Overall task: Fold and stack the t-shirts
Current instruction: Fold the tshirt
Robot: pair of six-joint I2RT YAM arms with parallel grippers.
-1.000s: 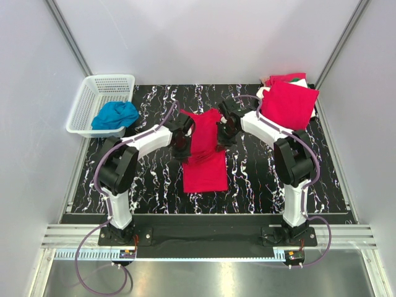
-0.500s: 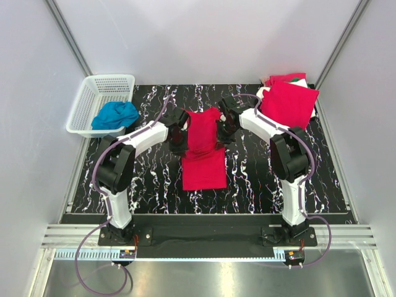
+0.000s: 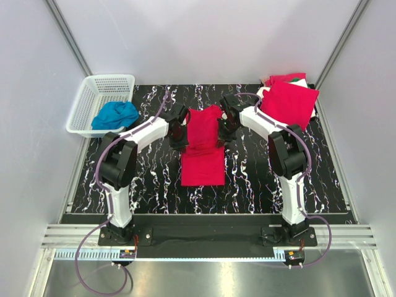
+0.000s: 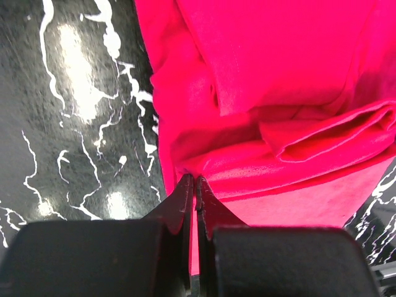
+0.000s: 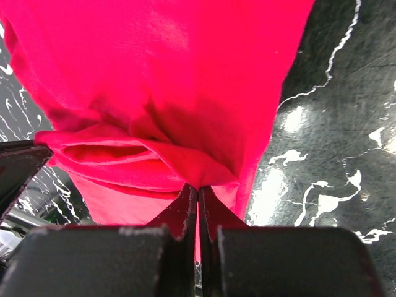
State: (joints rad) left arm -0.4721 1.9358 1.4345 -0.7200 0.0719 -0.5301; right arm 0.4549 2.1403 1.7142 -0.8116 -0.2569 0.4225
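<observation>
A red t-shirt (image 3: pixel 203 145) lies mid-table, its far half lifted over the flat near half (image 3: pixel 203 168). My left gripper (image 3: pixel 178 135) is shut on its left edge, and the wrist view shows the red t-shirt (image 4: pixel 266 93) pinched between black fingertips (image 4: pixel 185 189). My right gripper (image 3: pixel 225 131) is shut on the right edge, and its wrist view shows the t-shirt fabric (image 5: pixel 161 80) bunched at the fingertips (image 5: pixel 207 201). Folded red t-shirts (image 3: pixel 289 103) are stacked at the far right, with white and green (image 3: pixel 301 81) peeking out underneath.
A white basket (image 3: pixel 91 94) at the far left holds a blue cloth (image 3: pixel 115 115). The black marbled table (image 3: pixel 260 179) is walled in by grey panels. Both arm bases sit at the near edge.
The left gripper has carried the shirt's lifted half farther from the bases, toward the back of the table. The near half stays flat.
</observation>
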